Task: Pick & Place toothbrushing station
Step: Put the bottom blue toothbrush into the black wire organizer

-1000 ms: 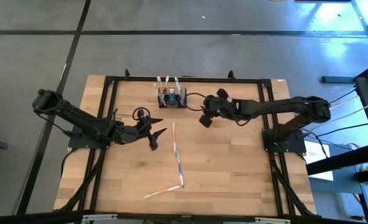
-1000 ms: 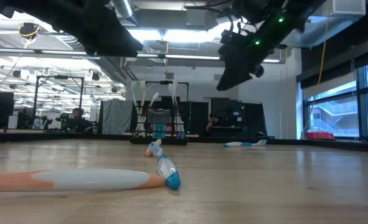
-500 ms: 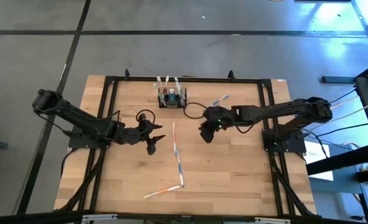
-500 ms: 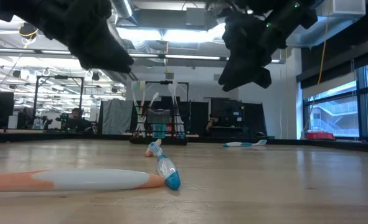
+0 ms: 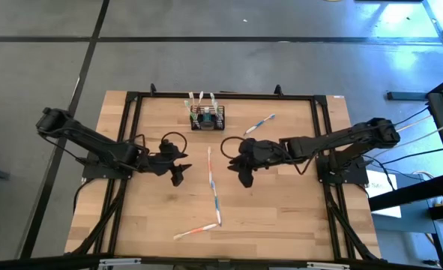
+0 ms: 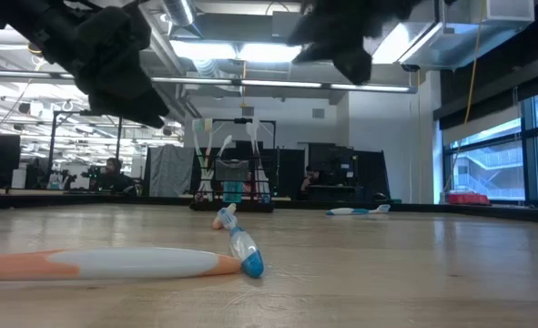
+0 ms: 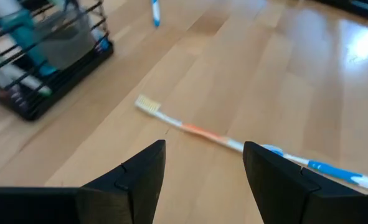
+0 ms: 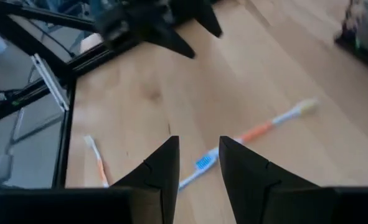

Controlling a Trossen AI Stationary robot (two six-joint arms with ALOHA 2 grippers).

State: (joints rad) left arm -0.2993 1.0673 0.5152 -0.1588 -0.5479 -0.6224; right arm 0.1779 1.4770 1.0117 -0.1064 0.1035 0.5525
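The toothbrushing station [image 5: 207, 118], a small black wire basket with brushes and a teal tube standing in it, sits on the table at the far middle; it also shows in the left wrist view [image 7: 40, 62] and the low view [image 6: 235, 187]. My left gripper [image 5: 178, 169] hovers open left of two toothbrushes that lie flat, end to end, at the table's middle. My right gripper [image 5: 243, 172] hovers open to those brushes' right. Both are clear of the table, with nothing between their fingers. The same brushes lie ahead of both grippers [image 7: 202, 168] [image 8: 199, 165].
A third toothbrush [image 5: 195, 230] lies near the front edge, touching the middle pair's near end. A fourth toothbrush [image 5: 258, 124] lies at the far right of the basket. A black metal frame [image 5: 131, 150] runs along the table's sides and far edge.
My right gripper has swung from beside the basket toward the table's near edge and middle, rising a little and rolling at the wrist. It now hangs right of the two middle toothbrushes. My left gripper has turned at the wrist and tipped downward, almost in place. Nothing on the table has moved.
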